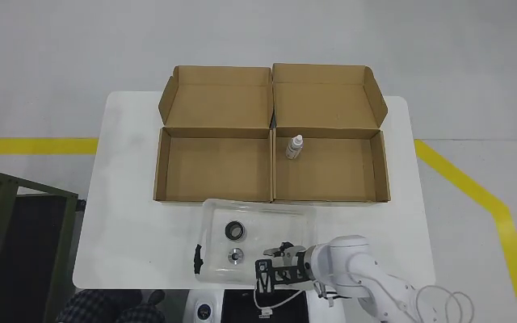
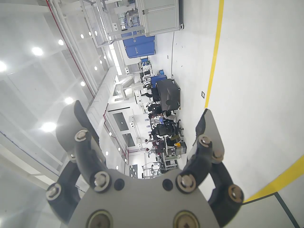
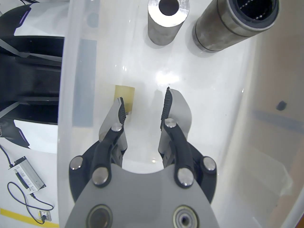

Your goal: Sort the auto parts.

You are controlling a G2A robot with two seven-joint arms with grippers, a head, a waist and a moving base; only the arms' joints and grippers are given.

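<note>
A clear plastic bin (image 1: 212, 211) stands at the table's front edge with two parts upright in it. One is a dark linear bearing (image 1: 235, 230) (image 3: 235, 12), the other a silver metal sleeve (image 1: 235, 257) (image 3: 168, 12). My right gripper (image 3: 144, 102) (image 1: 275, 252) is open inside the bin, a short way from both parts, with nothing between its fingers. A white bottle (image 1: 294, 147) is in the right cardboard box (image 1: 381, 174). My left gripper (image 2: 142, 110) is open and empty, pointing out at the room away from the table.
Two open cardboard boxes sit side by side behind the bin; the left box (image 1: 159, 174) holds nothing. A small yellowish object is on the bin floor by one right fingertip. A black object (image 1: 196, 260) sits at the bin's left edge.
</note>
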